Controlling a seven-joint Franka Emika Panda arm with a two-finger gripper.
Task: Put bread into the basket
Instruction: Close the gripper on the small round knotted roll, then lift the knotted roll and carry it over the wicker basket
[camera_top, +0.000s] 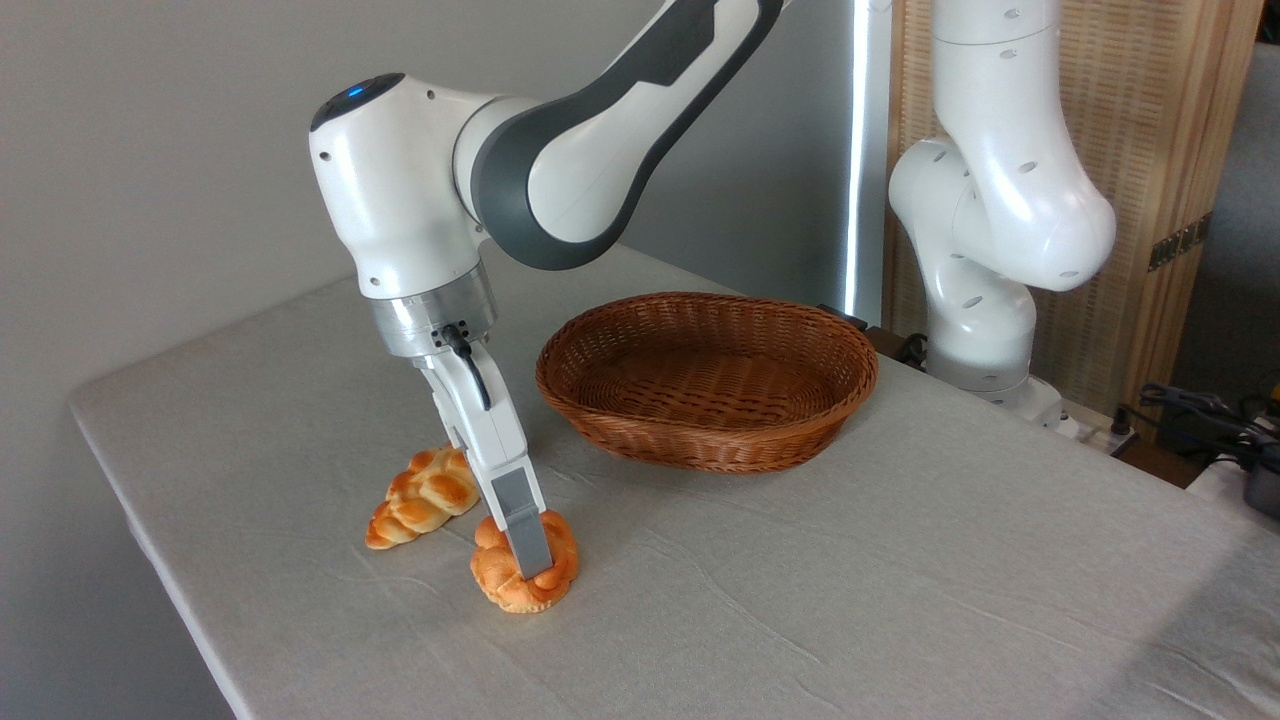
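Well left of the shallow oval brown wicker basket (707, 380), the small round golden knotted bun (524, 574) is straddled on the tabletop (900, 560) by the end effector (530, 568) — grip closure cannot be told — evidently for lifting.

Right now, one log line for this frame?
gripper: down on bun, grasp unclear | bun: on table | basket: empty | braided loaf: untouched

Two pieces of bread lie on the desk (900, 560): one round knotted bun (500, 585) and one long braided loaf (425, 497); there is one wicker basket (708, 380), with nothing inside it; one robot arm (560, 170) reaches over the desk, bearing one pincer (527, 560); one desk carries all of it.
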